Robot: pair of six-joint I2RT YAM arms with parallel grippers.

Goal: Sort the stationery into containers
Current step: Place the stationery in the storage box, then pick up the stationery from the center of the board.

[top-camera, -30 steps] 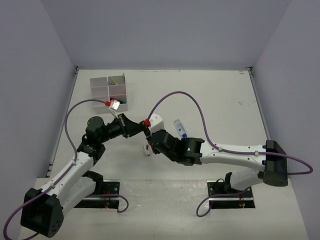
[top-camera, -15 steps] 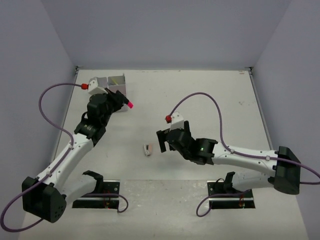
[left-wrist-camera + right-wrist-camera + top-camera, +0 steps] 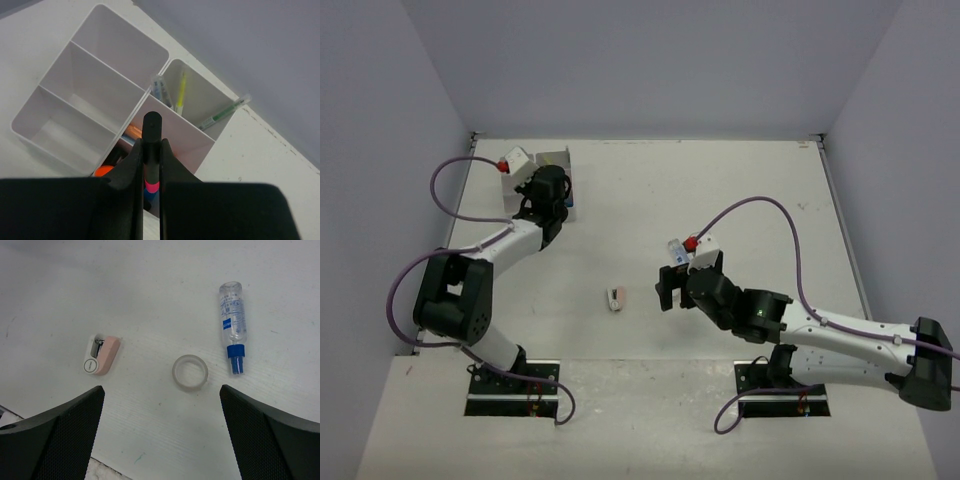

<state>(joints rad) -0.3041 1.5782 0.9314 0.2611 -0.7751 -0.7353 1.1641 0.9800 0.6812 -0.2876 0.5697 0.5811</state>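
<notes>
The black highlighter [image 3: 152, 125] with the pink end is standing almost on end in the centre of the left wrist view, pinched between the narrowly closed fingers of the left gripper [image 3: 151, 155]. It is hanging over the right-hand column of the white tray [image 3: 107, 65], near the divider between the middle cell and the lowest one. Which cell it is truly above is hard to tell from this angle.

An orange highlighter end [image 3: 104, 171] is showing in the lowest cell, and thin pens [image 3: 180, 92] are leaning in the upper right cell. The three cells on the left are looking bare.

The drop would likely go best with the highlighter centred over the cell holding its own kind, clear of the divider, and lowered before the fingers part, so it is not bouncing off a wall.

In the right wrist view the right gripper [image 3: 160, 435] is hovering with its fingers spread wide above the table, holding nothing. The clear tape ring [image 3: 190, 372] is lying in mid-frame, the blue-capped tube [image 3: 233, 315] at upper right, and a pink-and-white item [image 3: 100, 355] at left.
</notes>
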